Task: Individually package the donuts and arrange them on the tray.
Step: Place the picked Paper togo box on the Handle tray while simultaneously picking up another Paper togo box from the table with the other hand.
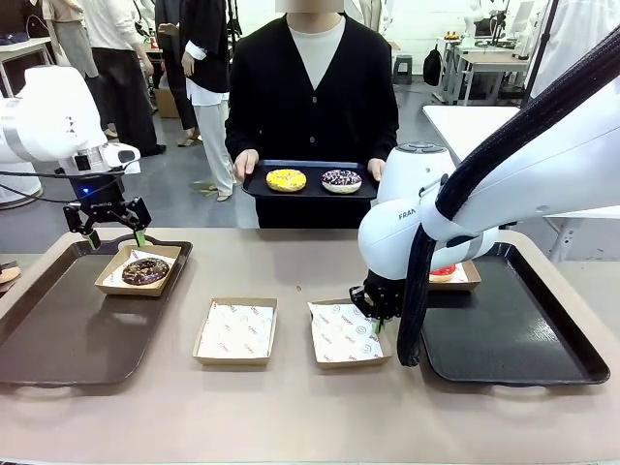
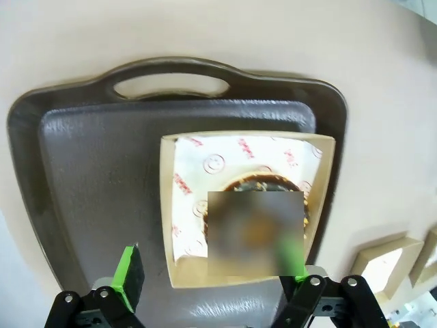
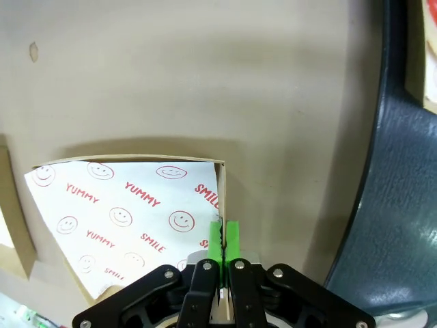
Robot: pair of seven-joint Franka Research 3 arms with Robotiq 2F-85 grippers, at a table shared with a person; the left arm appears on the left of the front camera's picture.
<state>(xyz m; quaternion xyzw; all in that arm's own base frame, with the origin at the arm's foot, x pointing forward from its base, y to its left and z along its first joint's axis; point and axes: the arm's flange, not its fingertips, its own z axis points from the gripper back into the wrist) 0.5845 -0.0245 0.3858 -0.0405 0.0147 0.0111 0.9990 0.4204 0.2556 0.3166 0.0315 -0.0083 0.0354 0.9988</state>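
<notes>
A dark donut (image 1: 145,271) lies in a paper-lined cardboard box (image 1: 114,281) on the left tray (image 1: 48,329). My left gripper (image 1: 108,231) hangs open just above its far side; in the left wrist view the box (image 2: 184,205) sits between the spread fingers (image 2: 128,273), and the donut's rim (image 2: 259,180) shows. My right gripper (image 1: 373,315) is shut on the right wall of an empty box (image 1: 344,334); its green pads (image 3: 223,236) pinch that wall (image 3: 221,191). A red-glazed donut (image 1: 444,273) sits boxed on the right tray (image 1: 513,329). The person holds a black tray (image 1: 254,184) with a yellow donut (image 1: 286,180) and a sprinkled dark donut (image 1: 341,180).
A second empty lined box (image 1: 235,329) stands on the table between the trays. The right tray's dark rim (image 3: 403,171) runs close beside my right gripper. Bare tabletop (image 1: 291,417) lies along the near edge.
</notes>
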